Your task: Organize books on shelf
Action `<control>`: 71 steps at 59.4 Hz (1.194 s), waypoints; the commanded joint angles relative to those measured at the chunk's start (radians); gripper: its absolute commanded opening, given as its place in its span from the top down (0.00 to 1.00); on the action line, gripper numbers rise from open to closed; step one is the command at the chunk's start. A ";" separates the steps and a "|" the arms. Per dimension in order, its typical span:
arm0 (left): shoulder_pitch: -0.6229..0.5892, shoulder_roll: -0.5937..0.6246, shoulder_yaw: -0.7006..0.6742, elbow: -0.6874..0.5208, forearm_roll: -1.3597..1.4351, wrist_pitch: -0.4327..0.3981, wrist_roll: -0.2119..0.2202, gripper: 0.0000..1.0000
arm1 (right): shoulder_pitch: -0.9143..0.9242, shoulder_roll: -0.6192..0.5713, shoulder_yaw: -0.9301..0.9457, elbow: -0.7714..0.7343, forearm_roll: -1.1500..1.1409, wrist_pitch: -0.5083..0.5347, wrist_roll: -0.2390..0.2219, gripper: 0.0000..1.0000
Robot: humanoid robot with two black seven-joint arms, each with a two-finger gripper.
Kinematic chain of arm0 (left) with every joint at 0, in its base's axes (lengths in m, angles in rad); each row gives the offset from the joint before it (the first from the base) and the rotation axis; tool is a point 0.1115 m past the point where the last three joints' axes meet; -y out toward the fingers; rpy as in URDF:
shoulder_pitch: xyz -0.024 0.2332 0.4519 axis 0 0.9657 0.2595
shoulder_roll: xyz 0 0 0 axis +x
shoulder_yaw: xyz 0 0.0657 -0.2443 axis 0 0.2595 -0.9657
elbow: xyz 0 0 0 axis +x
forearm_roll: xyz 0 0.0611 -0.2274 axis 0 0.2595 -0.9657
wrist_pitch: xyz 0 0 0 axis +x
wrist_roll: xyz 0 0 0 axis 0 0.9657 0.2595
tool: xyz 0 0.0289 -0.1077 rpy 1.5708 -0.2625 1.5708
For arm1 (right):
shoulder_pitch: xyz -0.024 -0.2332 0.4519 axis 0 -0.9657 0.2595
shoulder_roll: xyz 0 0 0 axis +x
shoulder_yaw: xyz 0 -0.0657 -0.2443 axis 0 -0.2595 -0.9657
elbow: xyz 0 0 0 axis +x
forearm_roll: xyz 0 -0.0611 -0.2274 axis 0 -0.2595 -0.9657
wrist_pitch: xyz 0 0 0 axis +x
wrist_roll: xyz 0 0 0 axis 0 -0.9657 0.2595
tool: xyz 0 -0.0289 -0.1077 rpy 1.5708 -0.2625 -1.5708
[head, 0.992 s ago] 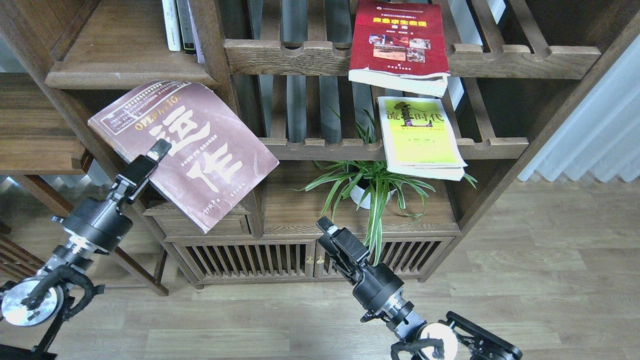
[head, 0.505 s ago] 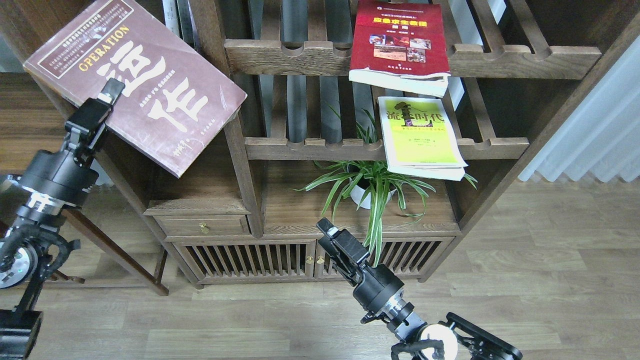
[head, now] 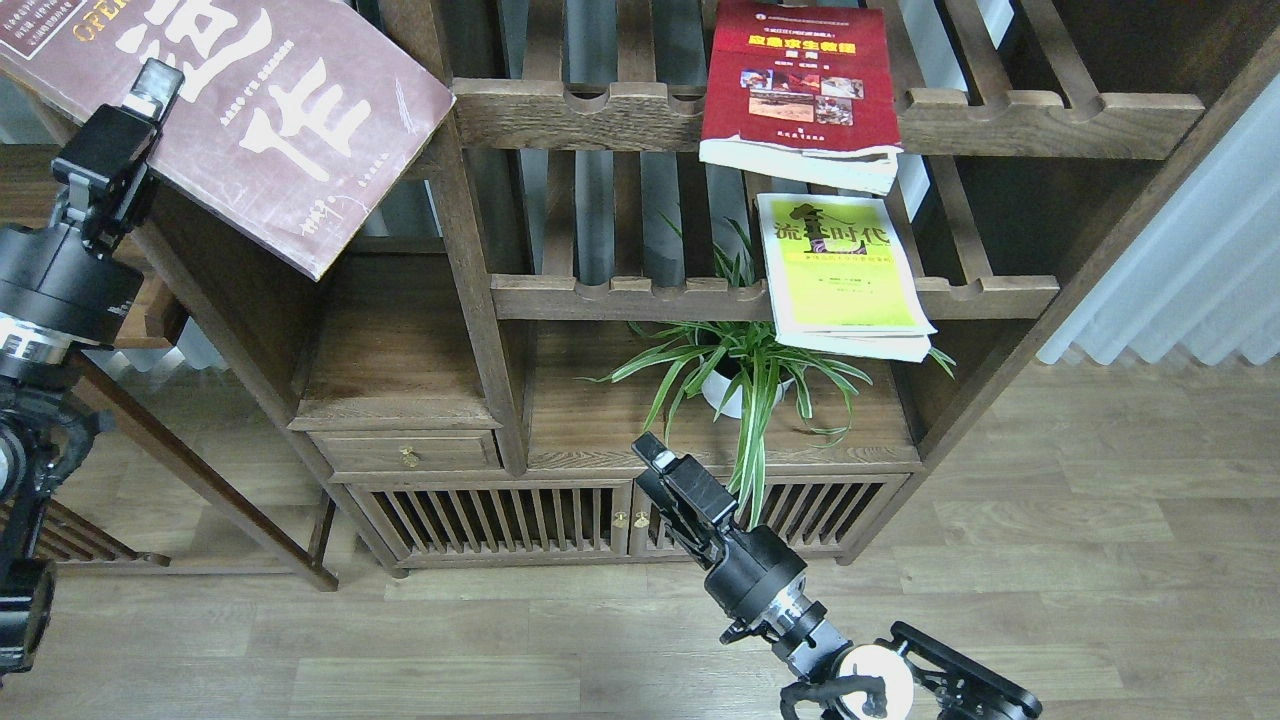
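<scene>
My left gripper point(head: 140, 110) is shut on the lower left edge of the dark maroon book point(head: 280, 120), with one finger lying on its cover. It holds the book tilted at the top left, in front of the left bay of the bookcase. The solid brown shelf there is hidden behind the book. The red book point(head: 800, 90) lies on the upper slatted rack point(head: 590, 110) and overhangs its front rail. The yellow-green book point(head: 840, 265) lies on the lower slatted rack point(head: 620, 295), also overhanging. My right gripper point(head: 655, 462) hangs empty low in front of the cabinet, its fingers dark and hard to tell apart.
A potted spider plant point(head: 740, 375) stands on the cabinet top under the yellow-green book, just above my right gripper. A wooden upright post point(head: 470, 250) divides the left bay from the racks. A drawer point(head: 405, 455) and slatted doors point(head: 480, 520) are below. A curtain point(head: 1180, 280) hangs at the right.
My left arm has lifted the maroon book up and to the left, from in front of the drawer to the top left bay. The right arm and the other two books have not moved.
</scene>
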 commanded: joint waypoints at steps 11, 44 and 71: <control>-0.026 0.002 -0.137 0.035 0.007 0.000 0.062 1.00 | 0.000 0.008 -0.005 0.001 -0.003 0.000 -0.002 0.13; -0.202 0.009 -0.241 0.138 0.294 0.000 0.114 1.00 | 0.003 0.071 -0.013 0.003 -0.046 0.000 -0.002 0.13; -0.279 -0.003 -0.261 0.135 0.543 0.000 0.111 1.00 | 0.015 0.081 -0.020 0.003 -0.094 0.000 -0.002 0.13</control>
